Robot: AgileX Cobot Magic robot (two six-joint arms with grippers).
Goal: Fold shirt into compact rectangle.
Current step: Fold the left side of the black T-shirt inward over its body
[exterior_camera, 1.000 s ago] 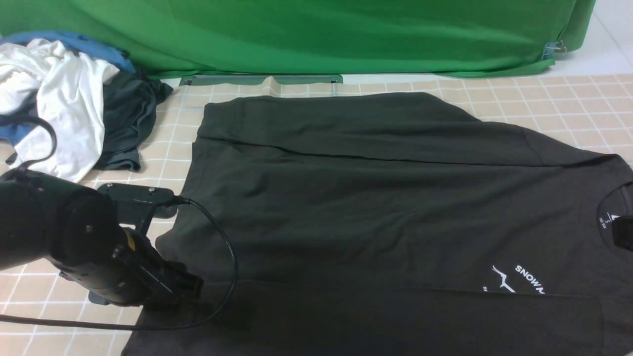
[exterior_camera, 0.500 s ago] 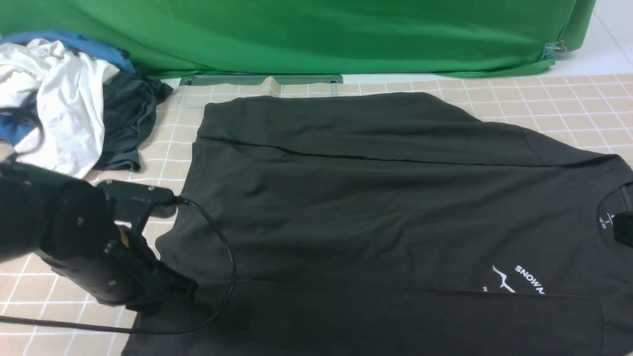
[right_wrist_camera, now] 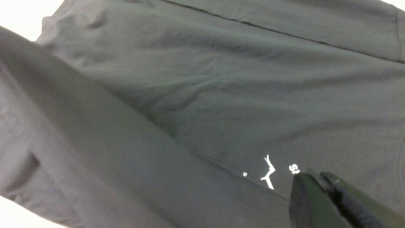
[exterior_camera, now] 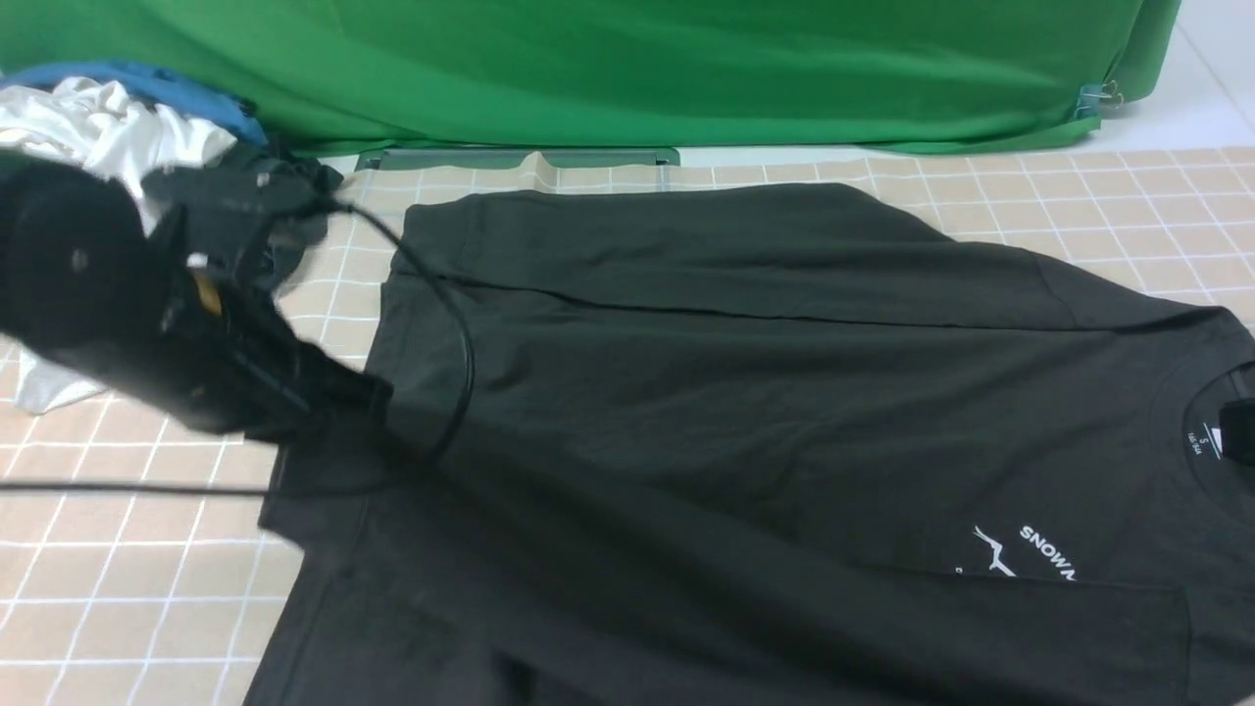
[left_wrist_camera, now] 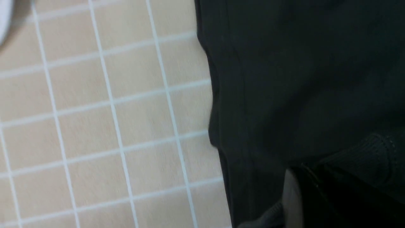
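Note:
The black shirt [exterior_camera: 745, 392] lies spread over the checked table, collar and white neck label [exterior_camera: 1208, 438] at the far right, white lettering [exterior_camera: 1047, 551] near the front right. My left gripper [exterior_camera: 368, 397] is shut on the shirt's left hem and holds that corner raised, so a ridge of cloth runs down from it to the right. In the left wrist view black cloth [left_wrist_camera: 300, 79] wraps the left gripper [left_wrist_camera: 303, 177]. At the collar, only the tip of my right gripper [exterior_camera: 1238, 431] shows. In the right wrist view the right gripper [right_wrist_camera: 313, 177] is shut well above the shirt [right_wrist_camera: 221, 95], with no cloth seen between the fingers.
A pile of clothes sits at the back left: white [exterior_camera: 98, 127], blue [exterior_camera: 157, 83] and dark grey [exterior_camera: 299, 191], partly behind my left arm. A green backdrop [exterior_camera: 627, 69] closes the far side. A black cable [exterior_camera: 463, 363] loops from the left wrist over the shirt.
The left gripper has shut on the shirt's left hem, then risen and moved toward the back, lifting that corner. The right gripper has barely moved.

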